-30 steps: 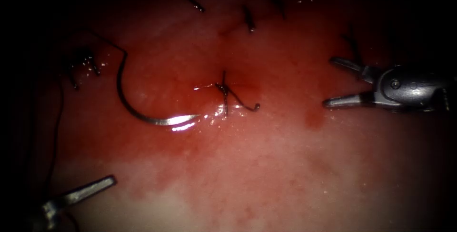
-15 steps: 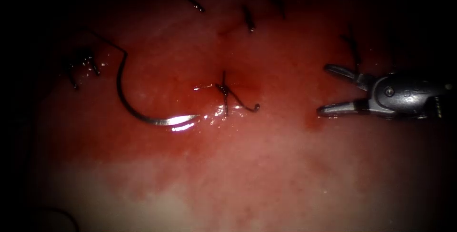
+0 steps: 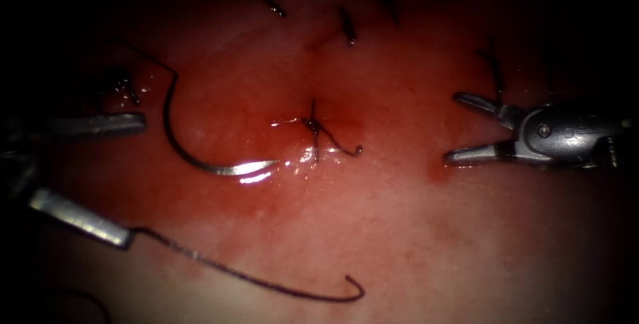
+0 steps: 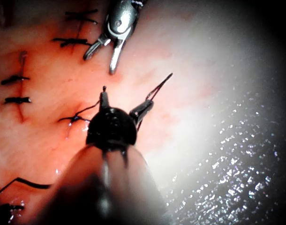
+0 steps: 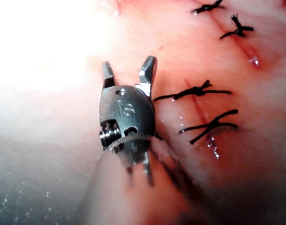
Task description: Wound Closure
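Tissue (image 3: 399,231) wet with red fluid, several stitches already across the cut. Needle (image 3: 193,158) lies on the surface left of the cut, free of both tools, tip just beside the nearest stitch (image 3: 316,131); apparently not in the tissue. Left tool (image 3: 135,180): jaws wide apart. A loose thread piece (image 3: 266,283) trails from its lower jaw; stuck or merely touching, unclear. Right tool (image 3: 456,128): jaws apart, empty, right of the cut. Judgement: grasp the needle on its body, clear of the tip.

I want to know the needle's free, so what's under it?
Only wet tissue, left of the cut; the needle lies on it, not in it. The spot right beneath is hidden. Left tool and right tool are open, holding nothing.
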